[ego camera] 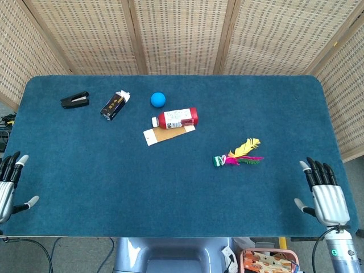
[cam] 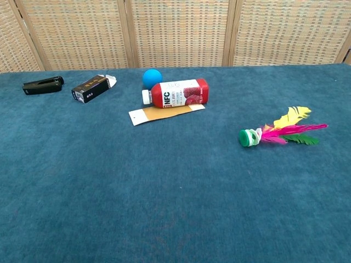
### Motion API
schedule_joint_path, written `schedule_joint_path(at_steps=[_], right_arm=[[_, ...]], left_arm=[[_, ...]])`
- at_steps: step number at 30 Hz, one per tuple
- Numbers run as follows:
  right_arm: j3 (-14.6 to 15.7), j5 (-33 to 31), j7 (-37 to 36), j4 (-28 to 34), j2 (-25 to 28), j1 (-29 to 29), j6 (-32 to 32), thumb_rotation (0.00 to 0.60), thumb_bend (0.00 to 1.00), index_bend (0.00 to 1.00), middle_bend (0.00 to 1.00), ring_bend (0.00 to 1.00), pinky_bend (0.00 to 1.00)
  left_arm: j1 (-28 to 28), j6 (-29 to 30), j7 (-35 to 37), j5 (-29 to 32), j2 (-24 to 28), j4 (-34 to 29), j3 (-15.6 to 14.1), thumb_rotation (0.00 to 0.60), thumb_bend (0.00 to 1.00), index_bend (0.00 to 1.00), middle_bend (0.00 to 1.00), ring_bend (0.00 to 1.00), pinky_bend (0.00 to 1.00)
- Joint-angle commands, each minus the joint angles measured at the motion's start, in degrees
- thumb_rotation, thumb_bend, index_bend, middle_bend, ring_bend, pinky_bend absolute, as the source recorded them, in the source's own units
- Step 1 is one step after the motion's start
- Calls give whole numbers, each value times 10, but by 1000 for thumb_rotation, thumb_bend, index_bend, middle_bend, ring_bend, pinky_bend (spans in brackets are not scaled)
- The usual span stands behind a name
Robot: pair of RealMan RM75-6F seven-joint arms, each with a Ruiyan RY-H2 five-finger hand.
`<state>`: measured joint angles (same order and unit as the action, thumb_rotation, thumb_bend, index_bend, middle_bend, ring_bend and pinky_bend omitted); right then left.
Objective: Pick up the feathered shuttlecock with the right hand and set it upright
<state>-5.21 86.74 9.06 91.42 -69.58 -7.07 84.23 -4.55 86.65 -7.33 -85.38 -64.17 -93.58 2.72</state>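
Observation:
The feathered shuttlecock [ego camera: 238, 155] lies on its side on the blue cloth, right of centre, green base to the left and yellow, pink and green feathers pointing right; the chest view shows the shuttlecock [cam: 277, 133] too. My right hand [ego camera: 325, 194] hovers at the table's near right edge, fingers spread and empty, well to the right of and nearer than the shuttlecock. My left hand [ego camera: 8, 186] sits at the near left edge, fingers apart, holding nothing. Neither hand appears in the chest view.
A red juice bottle [ego camera: 176, 118] lies on its side over a tan card [ego camera: 168, 135]. Behind it is a blue ball [ego camera: 158, 99]. A dark small carton [ego camera: 114, 105] and a black stapler [ego camera: 75, 100] lie at the back left. Wicker screens stand behind the table.

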Motion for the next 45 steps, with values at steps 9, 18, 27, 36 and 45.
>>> schedule_joint_path(at_steps=[9, 18, 27, 36, 45], right_arm=[[-52, -33, 39, -37, -87, -84, -68, 600, 172, 321, 23, 0, 86], [-63, -85, 52, -81, -136, -121, -130, 600, 200, 368, 57, 0, 105], [-80, -134, 30, -165, -185, -155, -177, 600, 228, 380, 67, 0, 119], [-81, -146, 15, -223, -221, -180, -201, 600, 279, 380, 67, 0, 124], [-82, -152, 8, -255, -240, -195, -210, 600, 301, 391, 108, 0, 139]], left_arm=[[-4, -6, -7, 2, -4, 2, 1, 600, 120, 0, 0, 0, 0], [-6, -14, -7, 7, -5, 2, 1, 600, 119, 0, 0, 0, 0], [-9, -21, -14, 13, -8, 4, 1, 600, 119, 0, 0, 0, 0], [-11, -25, -22, 14, -11, 3, 0, 600, 119, 0, 0, 0, 0], [-14, -33, -23, 19, -12, 5, 0, 600, 120, 0, 0, 0, 0]])
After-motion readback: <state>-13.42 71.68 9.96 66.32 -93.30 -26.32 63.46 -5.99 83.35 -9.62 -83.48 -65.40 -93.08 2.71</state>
